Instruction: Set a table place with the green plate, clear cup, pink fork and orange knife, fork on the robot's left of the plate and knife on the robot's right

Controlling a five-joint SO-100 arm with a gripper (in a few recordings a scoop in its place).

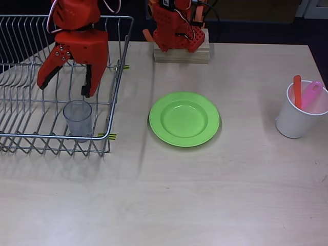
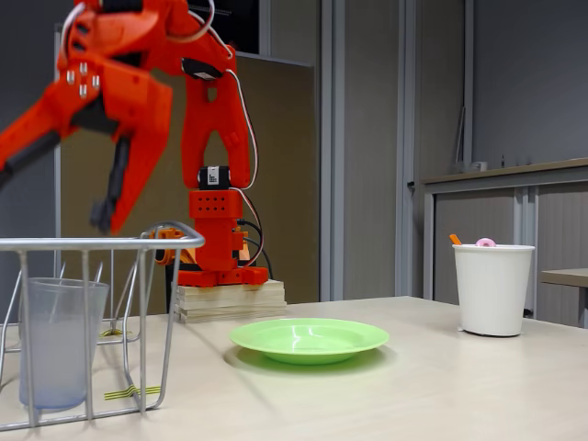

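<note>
In the overhead view, the gripper (image 1: pixel 64 88) hangs over the wire rack (image 1: pixel 115 77) at the left of the table (image 1: pixel 205 195), its two fingers spread wide with nothing between them. The cup (image 1: pixel 78 118) stands upright inside the rack near its front rail, just below the right finger's tip in the picture and apart from it. The plate (image 1: pixel 184 119) lies flat near the middle of the table, well to the right of the rack and in front of the arm's wooden base (image 1: pixel 182 52). At the far right stands a white cup (image 1: pixel 300 115) holding the knife (image 1: pixel 297 91) and the fork (image 1: pixel 311 94), both poking up from it, the knife on the left. In the fixed view, the gripper (image 2: pixel 50 197) is above the rack's (image 2: pixel 175 241) top rail, jaws wide apart and empty. The cup (image 2: pixel 60 342) sits lower, on the rack's floor behind the wires, under the gripper and not touching it. The plate (image 2: pixel 309 339) lies to the right of the rack on the table (image 2: pixel 413 395). The white cup (image 2: pixel 493 288) stands farther right, with the tips of the knife (image 2: pixel 455 239) and fork (image 2: pixel 485 243) just above its rim.
</note>
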